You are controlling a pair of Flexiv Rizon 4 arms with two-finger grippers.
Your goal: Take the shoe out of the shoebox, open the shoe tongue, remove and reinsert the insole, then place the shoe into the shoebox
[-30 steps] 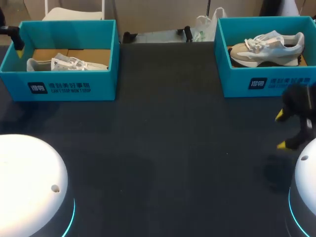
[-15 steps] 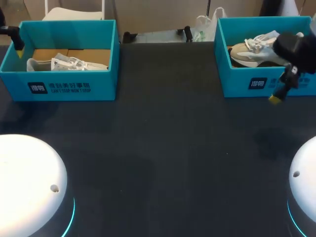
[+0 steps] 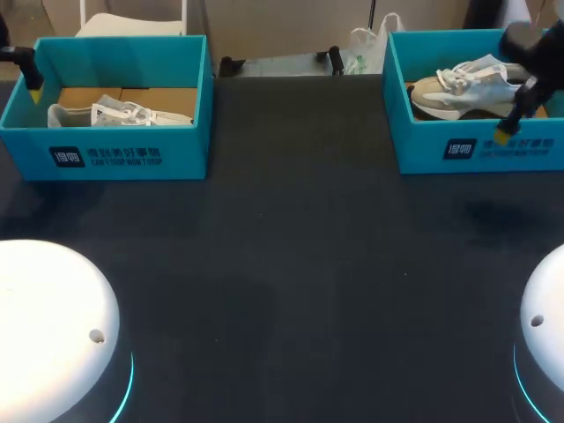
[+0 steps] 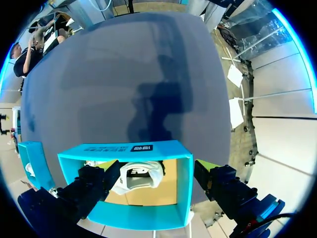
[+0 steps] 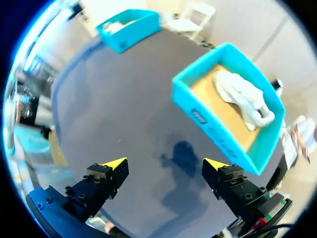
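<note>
**Right arm nearest the shoe**

My right arm [image 3: 533,48] holds its jaws wide and empty at the near wall of the far-right box [image 3: 467,150]. The shoe [image 3: 476,84] lies inside, just beyond, long axis left-right.

head: above-behind, downward | left wrist: near left shoebox [image 4: 163,148] | right wrist: higher — table [image 3: 291,264] shared
</note>
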